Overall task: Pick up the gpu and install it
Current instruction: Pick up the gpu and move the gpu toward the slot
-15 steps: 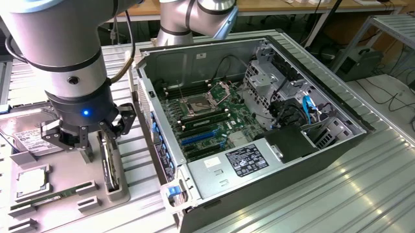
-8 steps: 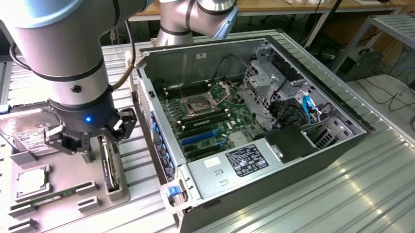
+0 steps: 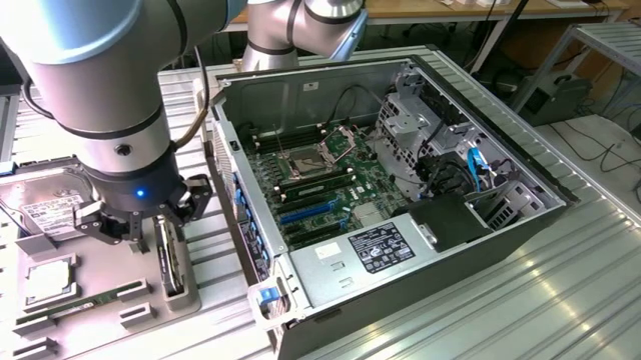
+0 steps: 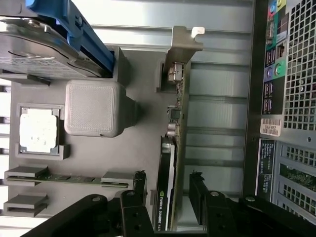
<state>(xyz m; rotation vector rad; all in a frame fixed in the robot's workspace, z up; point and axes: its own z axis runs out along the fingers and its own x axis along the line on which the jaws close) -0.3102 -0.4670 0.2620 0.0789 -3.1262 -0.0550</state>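
Observation:
The gpu (image 4: 178,123) stands on edge in a slot of the grey parts tray (image 4: 143,74), its silver end bracket (image 4: 185,44) at one end and its black fan housing (image 4: 165,197) at the other. In the exterior view the gpu (image 3: 168,259) sits at the tray's edge nearest the computer case. My gripper (image 4: 168,190) is open and hangs right above the card. Its black fingers (image 4: 198,193) stand on either side of the fan end, with small gaps to the card. In the exterior view the gripper (image 3: 140,229) is low over the tray (image 3: 100,289).
The tray also holds a silver hard drive (image 3: 45,199), a CPU (image 3: 48,279), a RAM stick (image 3: 80,306) and a grey block (image 4: 94,108). The open computer case (image 3: 521,176) lies to the exterior view's right, its motherboard showing blue slots (image 3: 305,214). The case's rear panel (image 4: 286,98) runs close beside the tray.

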